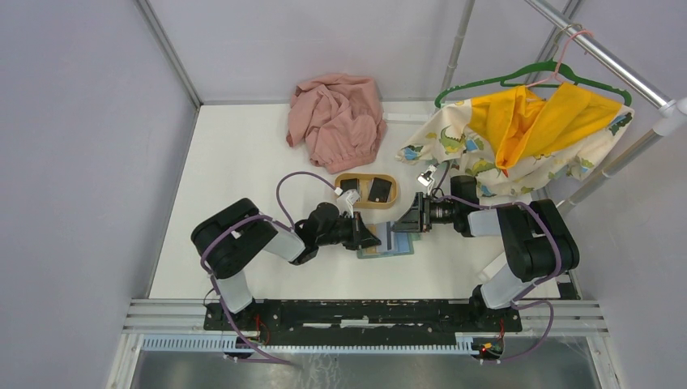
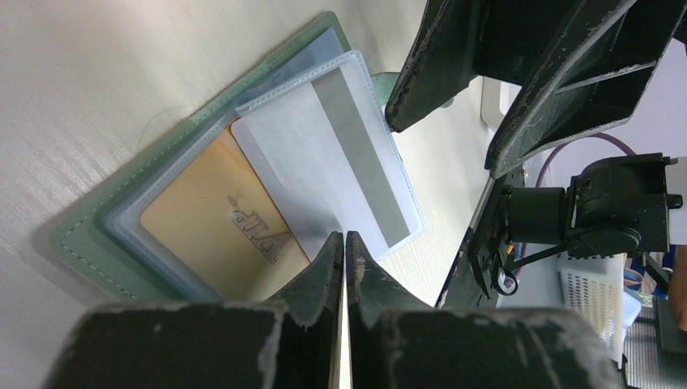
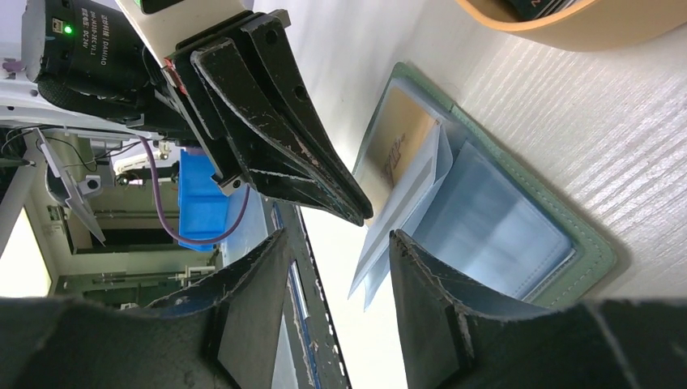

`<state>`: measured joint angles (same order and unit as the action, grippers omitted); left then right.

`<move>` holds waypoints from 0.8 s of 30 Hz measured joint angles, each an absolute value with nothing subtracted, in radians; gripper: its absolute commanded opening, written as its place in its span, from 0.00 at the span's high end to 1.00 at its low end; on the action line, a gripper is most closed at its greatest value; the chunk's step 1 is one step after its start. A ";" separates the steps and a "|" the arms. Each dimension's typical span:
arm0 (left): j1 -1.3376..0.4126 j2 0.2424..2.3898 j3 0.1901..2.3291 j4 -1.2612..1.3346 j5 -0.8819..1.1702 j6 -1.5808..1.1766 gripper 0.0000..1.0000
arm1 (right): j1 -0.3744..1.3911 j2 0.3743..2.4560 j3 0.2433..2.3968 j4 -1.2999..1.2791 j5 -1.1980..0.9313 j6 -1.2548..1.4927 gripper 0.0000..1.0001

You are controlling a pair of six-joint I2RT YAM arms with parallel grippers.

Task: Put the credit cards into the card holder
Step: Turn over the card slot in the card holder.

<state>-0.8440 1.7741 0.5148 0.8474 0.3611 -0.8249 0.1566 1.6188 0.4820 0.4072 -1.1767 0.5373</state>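
The card holder (image 1: 401, 245) lies open on the table between both arms, green-edged (image 2: 89, 259) (image 3: 591, 243) with clear sleeves. A gold-tan credit card (image 2: 211, 235) (image 3: 397, 130) sits in its left pocket. A clear sleeve (image 2: 324, 154) showing a white face and a grey stripe stands lifted above it. My left gripper (image 1: 377, 241) (image 2: 345, 239) is shut, tips against that sleeve, with nothing visible between the jaws. My right gripper (image 1: 403, 227) (image 3: 339, 235) (image 2: 441, 142) is open, its fingers either side of the raised sleeve's edge. Two black credit cards (image 1: 379, 190) (image 1: 350, 188) lie in the tray.
The oval tan wooden tray (image 1: 366, 204) (image 3: 567, 24) sits just behind the holder. A pink cloth (image 1: 336, 120) is heaped at the back. A dinosaur-print garment with yellow lining (image 1: 526, 134) hangs on a green hanger from the rail at the right.
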 measured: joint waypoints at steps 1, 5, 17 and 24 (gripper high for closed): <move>-0.844 1.774 0.515 0.848 0.361 -0.825 0.92 | 0.157 1.619 0.481 0.411 -1.177 0.542 0.45; -0.844 1.774 0.514 0.848 0.359 -0.825 0.92 | 0.157 1.625 0.478 0.433 -1.179 0.561 0.45; -0.844 1.742 0.508 0.802 0.296 -0.825 0.93 | 0.157 1.632 0.461 0.504 -1.179 0.617 0.43; -0.844 1.730 0.508 0.734 0.262 -0.825 0.94 | 0.168 1.638 0.460 0.523 -1.179 0.632 0.43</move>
<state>-0.8440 1.7302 0.5083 0.7338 0.2619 -0.8246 0.1680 1.6382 0.4603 0.5228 -1.1786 0.6323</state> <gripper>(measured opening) 0.068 0.569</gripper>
